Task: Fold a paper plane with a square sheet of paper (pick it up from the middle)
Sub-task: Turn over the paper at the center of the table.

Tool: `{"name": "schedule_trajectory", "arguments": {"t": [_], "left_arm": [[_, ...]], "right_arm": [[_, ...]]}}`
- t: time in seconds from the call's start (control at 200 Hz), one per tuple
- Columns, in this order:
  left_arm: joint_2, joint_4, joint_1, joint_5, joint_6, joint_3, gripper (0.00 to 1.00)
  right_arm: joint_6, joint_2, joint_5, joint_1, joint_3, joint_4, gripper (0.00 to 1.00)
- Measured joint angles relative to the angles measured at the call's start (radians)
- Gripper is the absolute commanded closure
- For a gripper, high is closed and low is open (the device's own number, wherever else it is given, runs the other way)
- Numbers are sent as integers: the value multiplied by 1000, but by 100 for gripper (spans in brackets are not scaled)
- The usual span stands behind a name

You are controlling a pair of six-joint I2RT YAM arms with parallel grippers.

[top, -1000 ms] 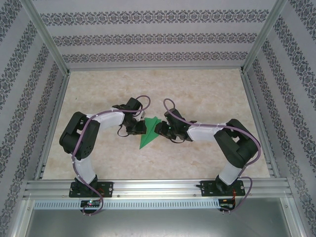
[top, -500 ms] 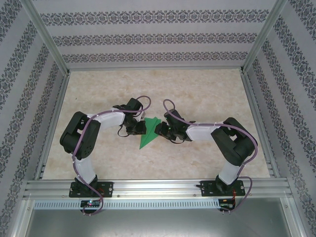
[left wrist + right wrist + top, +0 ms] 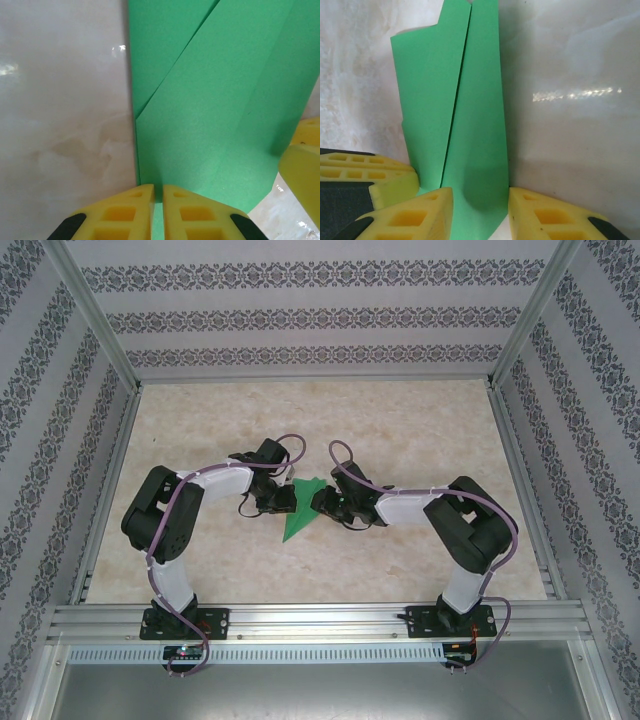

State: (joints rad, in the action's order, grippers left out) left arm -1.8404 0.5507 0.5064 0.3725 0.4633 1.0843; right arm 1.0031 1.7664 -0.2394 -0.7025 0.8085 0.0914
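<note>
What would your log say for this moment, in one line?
left gripper: shut on paper plane | right gripper: open, astride its end | fold: partly done

Top view high, looking down on table [image 3: 400, 430]; wrist views close on same paper plane [image 3: 297, 519].

One paper plane [image 3: 301, 508], folded of green paper, near the middle of the one surface [image 3: 420, 430]. Two robot arms: the left arm [image 3: 165, 525] and the right arm [image 3: 470, 535]. Two purple cables [image 3: 215, 472], one along each arm. Two claws: the left claw [image 3: 284, 498] and the right claw [image 3: 322, 502], with two yellow fingers [image 3: 125, 210] on each
</note>
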Motion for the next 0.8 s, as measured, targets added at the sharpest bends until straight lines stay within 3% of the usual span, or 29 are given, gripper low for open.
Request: {"name": "schedule_trajectory", "arguments": {"t": [0.584,0.804], "left_arm": [[-4,-8,1,47,2,-2,86],[-4,-19,6,68,13,-13,86]], "right_arm": [[48,31,-31,-5,-14,171,60],[51,64,-40,-4,-3,185,65]]}}
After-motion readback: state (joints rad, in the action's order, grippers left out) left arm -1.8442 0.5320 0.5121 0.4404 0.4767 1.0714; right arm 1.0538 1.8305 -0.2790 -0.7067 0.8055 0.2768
